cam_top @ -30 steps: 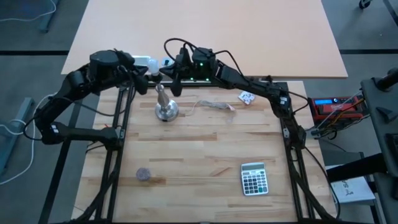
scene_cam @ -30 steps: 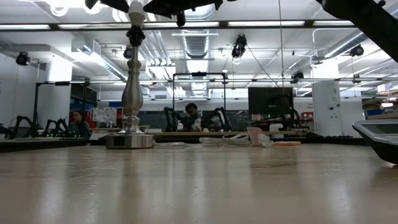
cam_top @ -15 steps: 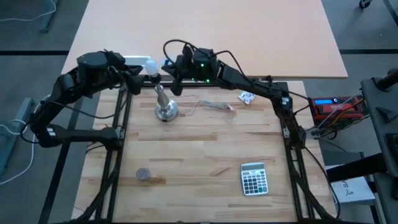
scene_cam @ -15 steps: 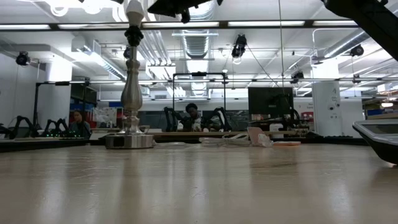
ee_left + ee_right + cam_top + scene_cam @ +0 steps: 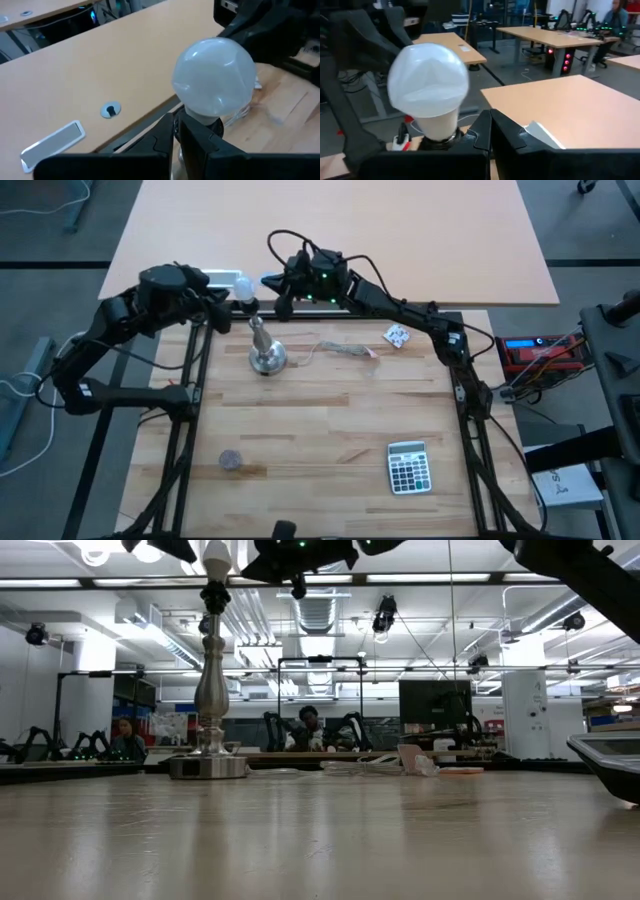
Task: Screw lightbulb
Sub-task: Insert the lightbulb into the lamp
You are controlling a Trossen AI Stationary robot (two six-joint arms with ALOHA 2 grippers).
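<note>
Lightbulb atop silver stand, left gripper clenched beside it, right gripper clenched

You have even, bright overhead light in the high view, with soft shadows; in the low view ceiling strip lights glare across the upper frame and sheen the blurred near tabletop; both wrist views blur at their lower edges.

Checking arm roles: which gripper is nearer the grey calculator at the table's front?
Right, though neither is close. The right gripper and left gripper both hover at the far edge by the white frosted lightbulb, the calculator lying on the right's side.
</note>
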